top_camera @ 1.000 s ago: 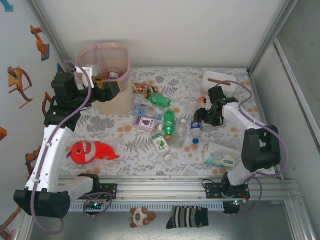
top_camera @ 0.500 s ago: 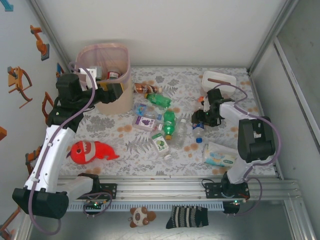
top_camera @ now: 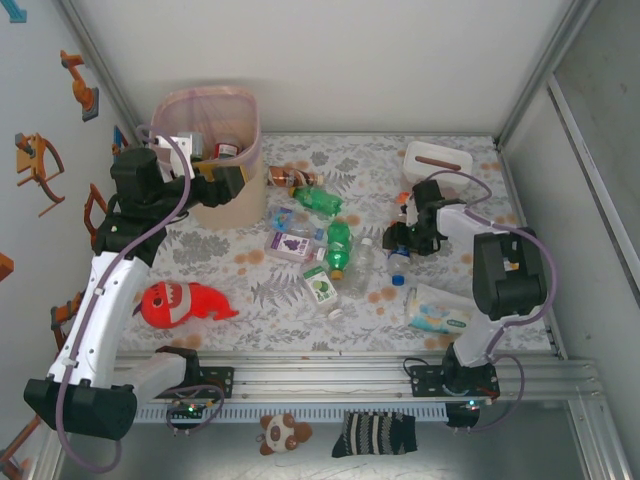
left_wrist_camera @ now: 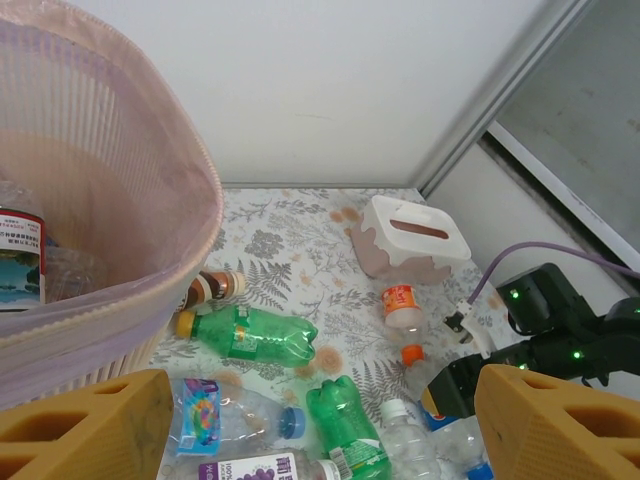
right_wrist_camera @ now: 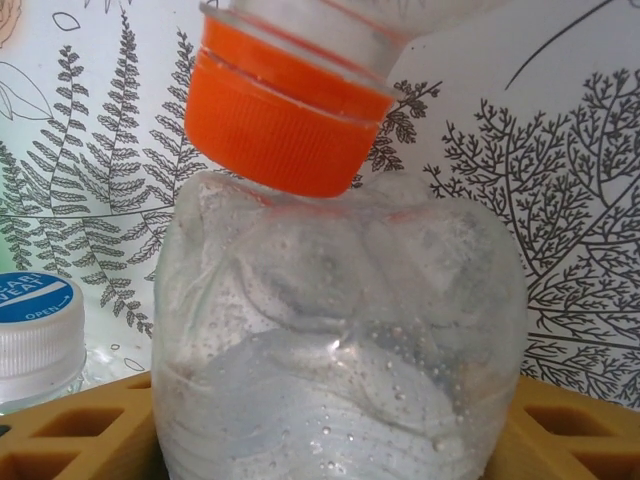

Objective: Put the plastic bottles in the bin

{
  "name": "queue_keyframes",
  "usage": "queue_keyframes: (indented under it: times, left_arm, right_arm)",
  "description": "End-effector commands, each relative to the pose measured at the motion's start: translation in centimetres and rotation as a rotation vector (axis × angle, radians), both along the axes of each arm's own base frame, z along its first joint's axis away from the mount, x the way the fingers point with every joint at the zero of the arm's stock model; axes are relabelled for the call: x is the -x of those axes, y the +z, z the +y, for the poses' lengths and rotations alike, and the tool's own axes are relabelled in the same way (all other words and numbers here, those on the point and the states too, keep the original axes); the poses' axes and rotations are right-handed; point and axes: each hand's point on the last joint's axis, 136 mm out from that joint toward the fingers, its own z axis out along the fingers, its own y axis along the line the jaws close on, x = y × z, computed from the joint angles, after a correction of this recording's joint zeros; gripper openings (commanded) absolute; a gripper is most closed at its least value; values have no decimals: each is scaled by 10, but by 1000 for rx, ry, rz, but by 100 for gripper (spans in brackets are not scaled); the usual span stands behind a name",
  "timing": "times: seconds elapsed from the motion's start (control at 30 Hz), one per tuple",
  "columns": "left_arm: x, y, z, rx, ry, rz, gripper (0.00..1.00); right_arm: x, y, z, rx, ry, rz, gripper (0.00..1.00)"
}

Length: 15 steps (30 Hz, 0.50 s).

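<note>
A crumpled clear bottle (right_wrist_camera: 340, 330) sits on the counter (top_camera: 290, 300), well apart from the bin (top_camera: 235, 205), straddled by the half-open right end effector (right_wrist_camera: 335, 420); whether it presses the bottle I cannot tell. Grasping seems to be the step in hand: next, squeeze firmly and lift. The right arm reaches low; the left end effector (left_wrist_camera: 320, 425) hangs wide open, empty, by the bin's rim.

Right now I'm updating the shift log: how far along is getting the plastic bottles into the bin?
Done: at least one red-labelled bottle lies inside the bin. In hand: the right gripper straddles a clear bottle, grip unconfirmed; the left gripper hangs open and empty beside the bin. Left: most of it, including two green bottles and several clear ones on the table.
</note>
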Motion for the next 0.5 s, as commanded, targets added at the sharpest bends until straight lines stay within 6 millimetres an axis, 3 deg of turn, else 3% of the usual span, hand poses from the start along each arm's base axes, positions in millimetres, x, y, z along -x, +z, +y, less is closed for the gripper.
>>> queue_keyframes:
  times: [0.0, 0.27, 0.47]
  left_arm:
    - [1, 6, -2, -9, -14, -47, 79]
    - [4, 7, -6, 18, -35, -55, 78]
    - [8, 17, -15, 75, -86, -98, 78]
  right_arm:
    - [1, 3, -5, 17, -2, -7, 62]
    - [0, 28, -6, 9, -15, -62, 56]
    - [3, 75, 2, -39, -17, -165, 56]
